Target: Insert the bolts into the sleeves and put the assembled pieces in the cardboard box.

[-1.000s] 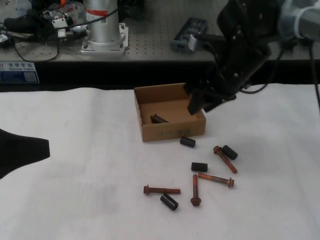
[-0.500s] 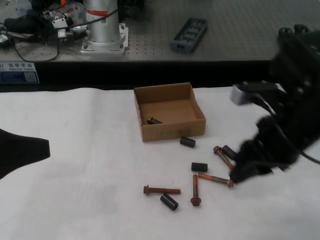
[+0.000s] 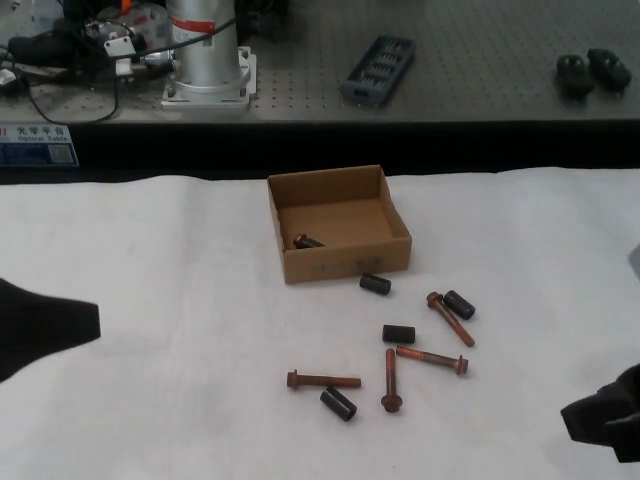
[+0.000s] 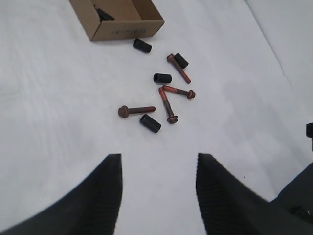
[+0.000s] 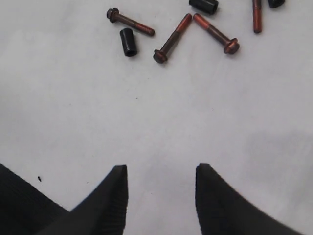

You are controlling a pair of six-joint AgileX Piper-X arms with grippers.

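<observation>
The right gripper (image 5: 160, 169), spread and empty, has retracted from above the cardboard box (image 3: 340, 263) to the near right corner. The left gripper (image 4: 159, 156) is likewise spread. Bolts (image 3: 323, 380) and sleeves (image 3: 398, 333) lie just before the box.

The left gripper (image 4: 159, 157) is made up of two black fingers (image 4: 98, 196) — broad at the base and narrowed to blunt tips — and no ridges are seen on them. The right gripper (image 5: 161, 167) is built alike, with its black fingers (image 5: 225, 205) smooth the same way. In the high view an arm (image 3: 45, 325) is shown as plain, dark casing.
</observation>
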